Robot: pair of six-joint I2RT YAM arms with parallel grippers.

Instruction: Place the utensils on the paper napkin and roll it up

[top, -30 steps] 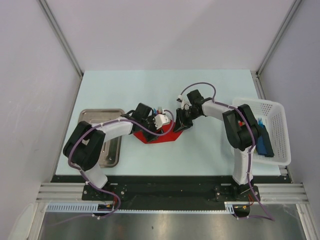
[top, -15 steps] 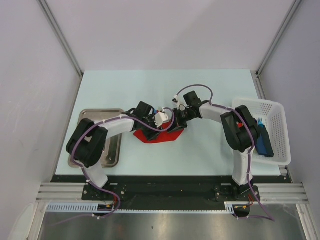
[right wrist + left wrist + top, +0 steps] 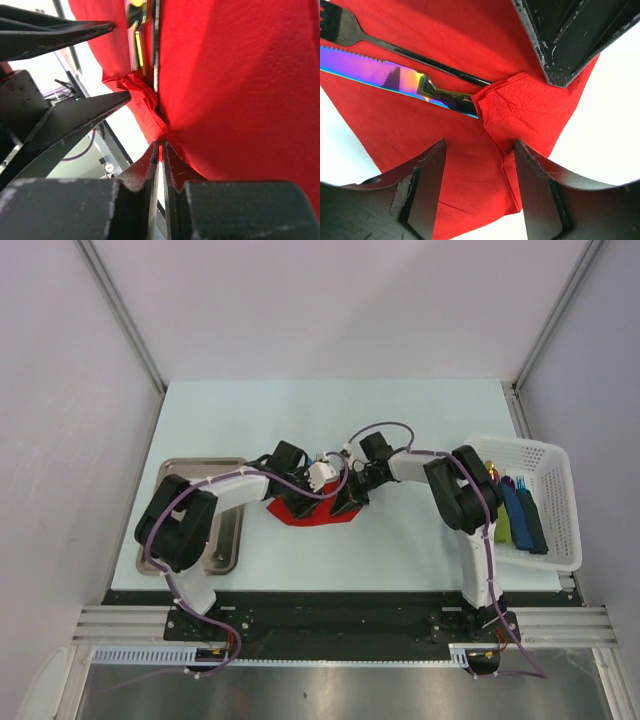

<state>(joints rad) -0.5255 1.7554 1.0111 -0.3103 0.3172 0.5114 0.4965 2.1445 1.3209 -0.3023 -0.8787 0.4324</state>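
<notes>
Right gripper [image 3: 160, 150] pinched tight on the napkin [image 3: 400, 125] corner, folding it over the knife [image 3: 385, 75] and fork [image 3: 395, 46] lying on it, I reckon to start the roll. Left gripper [image 3: 479, 150] hovers part-open above the napkin, empty, ready to pin.

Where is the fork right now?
In the left wrist view, the fork lies at the upper left on the red napkin, right beside the shiny knife.

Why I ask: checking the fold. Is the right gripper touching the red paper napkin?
Touching. Right wrist view: the right gripper pinches the red paper napkin at its fold.
</notes>
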